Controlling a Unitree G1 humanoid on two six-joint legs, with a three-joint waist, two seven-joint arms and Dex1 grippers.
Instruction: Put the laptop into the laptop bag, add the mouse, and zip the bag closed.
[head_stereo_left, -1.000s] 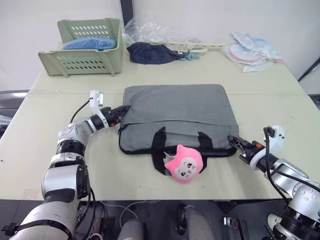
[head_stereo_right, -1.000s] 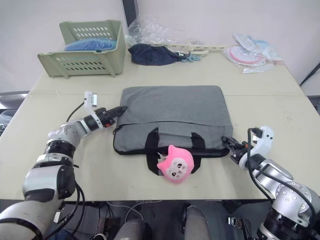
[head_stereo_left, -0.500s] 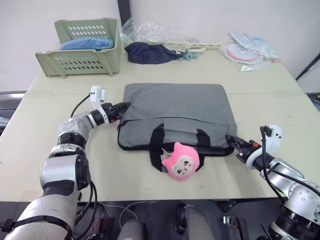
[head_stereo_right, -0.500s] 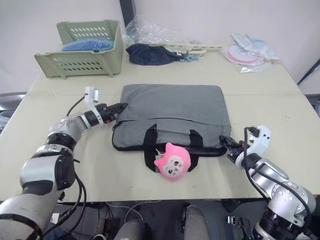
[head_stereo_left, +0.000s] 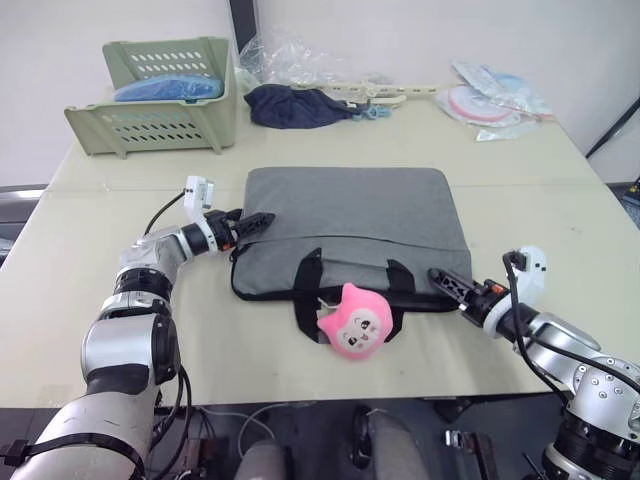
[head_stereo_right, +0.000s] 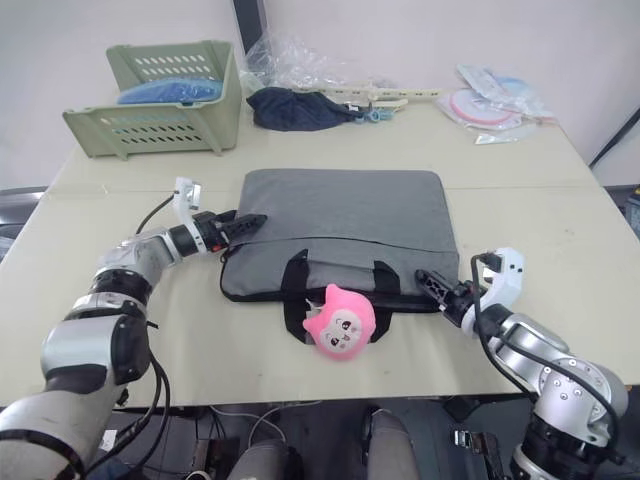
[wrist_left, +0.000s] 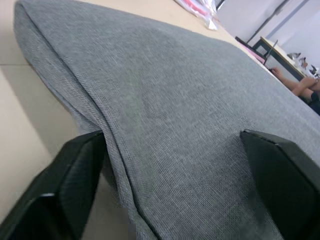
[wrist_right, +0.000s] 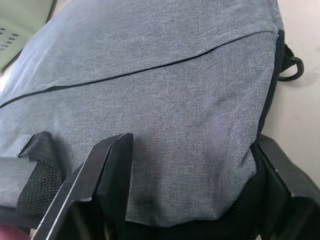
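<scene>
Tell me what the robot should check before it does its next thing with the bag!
1. Laptop bag flat on the table: ok.
2. Left gripper at the bag's left edge, jaws open around the fabric: ok.
3. Right gripper at the bag's right front corner, jaws open: ok.
4. Zipper fully shut: cannot tell.
5. Pink plush lying on the handles: not ok.

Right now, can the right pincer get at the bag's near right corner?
Probably yes: the right pincer is open with its fingers either side of the laptop bag's corner, nothing between them.
</scene>
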